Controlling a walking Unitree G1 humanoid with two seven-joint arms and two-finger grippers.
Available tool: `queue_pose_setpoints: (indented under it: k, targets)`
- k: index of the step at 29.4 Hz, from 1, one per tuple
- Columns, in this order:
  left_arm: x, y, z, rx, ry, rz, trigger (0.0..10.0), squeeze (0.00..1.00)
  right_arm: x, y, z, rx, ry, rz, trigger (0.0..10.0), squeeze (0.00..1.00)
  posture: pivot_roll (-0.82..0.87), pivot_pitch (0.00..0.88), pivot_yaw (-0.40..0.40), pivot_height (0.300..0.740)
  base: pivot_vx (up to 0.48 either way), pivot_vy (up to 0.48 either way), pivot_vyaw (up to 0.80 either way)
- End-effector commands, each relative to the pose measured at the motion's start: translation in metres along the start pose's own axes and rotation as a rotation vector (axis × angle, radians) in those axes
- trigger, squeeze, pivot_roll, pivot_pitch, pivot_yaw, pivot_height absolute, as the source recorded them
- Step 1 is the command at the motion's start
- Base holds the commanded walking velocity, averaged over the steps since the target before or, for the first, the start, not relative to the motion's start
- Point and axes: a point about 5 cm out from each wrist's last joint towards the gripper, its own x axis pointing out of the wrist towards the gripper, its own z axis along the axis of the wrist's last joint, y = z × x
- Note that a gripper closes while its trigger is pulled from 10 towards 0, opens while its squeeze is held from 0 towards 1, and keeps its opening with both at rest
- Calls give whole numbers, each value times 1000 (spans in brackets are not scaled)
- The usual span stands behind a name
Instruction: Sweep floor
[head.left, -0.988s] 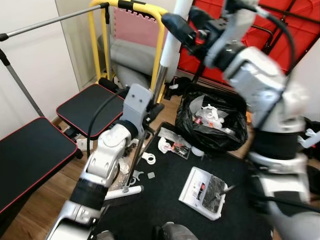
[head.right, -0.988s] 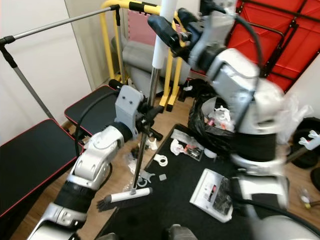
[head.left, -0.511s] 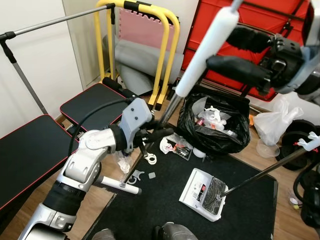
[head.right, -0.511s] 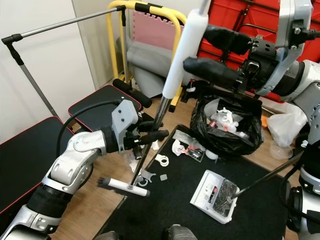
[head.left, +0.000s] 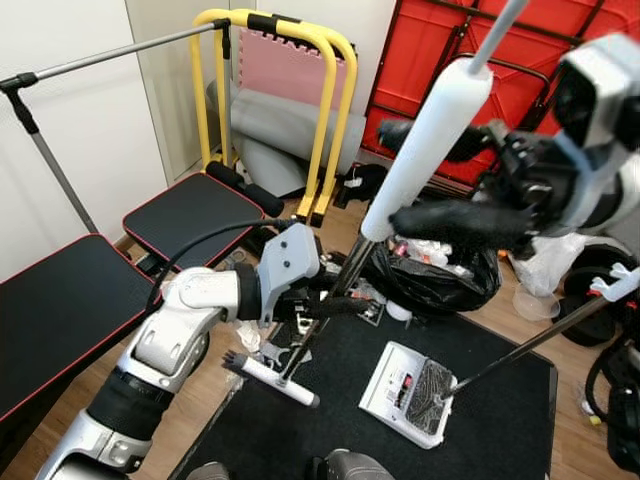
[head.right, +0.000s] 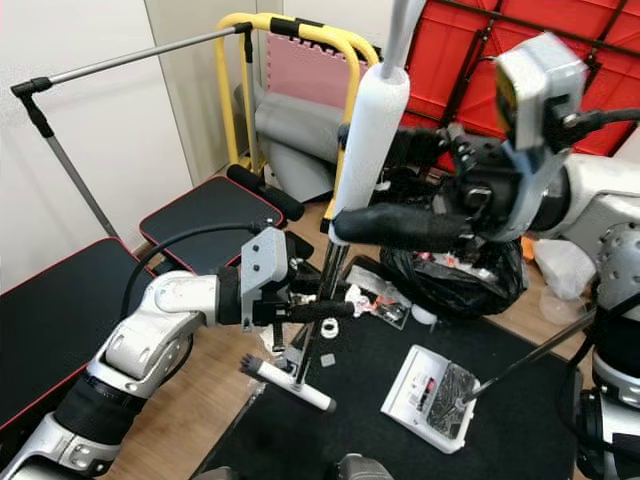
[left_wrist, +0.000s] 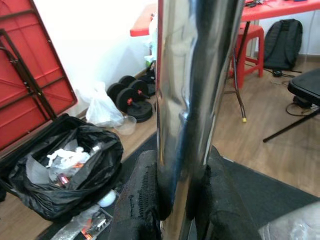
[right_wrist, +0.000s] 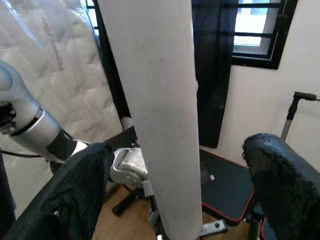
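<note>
Broom head (head.right: 288, 383) swung onto mat since earlier; our left gripper (left_wrist: 172, 200) pinches shaft for leverage, right gripper (right_wrist: 170, 170) fingers spread round foam grip.

Broom (head.right: 333, 262) tilted, white foam grip, metal shaft, head on black mat (head.right: 380, 430)

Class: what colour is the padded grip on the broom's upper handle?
White: the padded grip shows best in the right eye view.

White walls (head.left: 80, 120) fill the upper left; a wood floor (head.left: 60, 440) runs along the lower left beside a black mat (head.left: 350, 440). Black red-edged benches (head.left: 60, 310) sit at left, a yellow frame (head.left: 300, 60) top centre, red panels (head.left: 420, 50) upper right
</note>
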Motion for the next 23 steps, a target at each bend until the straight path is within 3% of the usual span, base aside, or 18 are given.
queue_pose_setpoints:
  k: [1,2,23]
  targets:
    - [1,-1,7,29,-29,-13,0,0,0,2,0,-16,22,3,7333,0,-143,21,-134,740,0,0,0]
    - [2,-2,7,28,-30,-17,0,0,0,3,-1,-18,35,1,0,0,-145,21,-134,740,0,0,0]
    - [6,-8,3,34,-14,-58,0,0,19,3,0,-50,-30,-13,0,0,-159,23,-126,740,0,0,0]
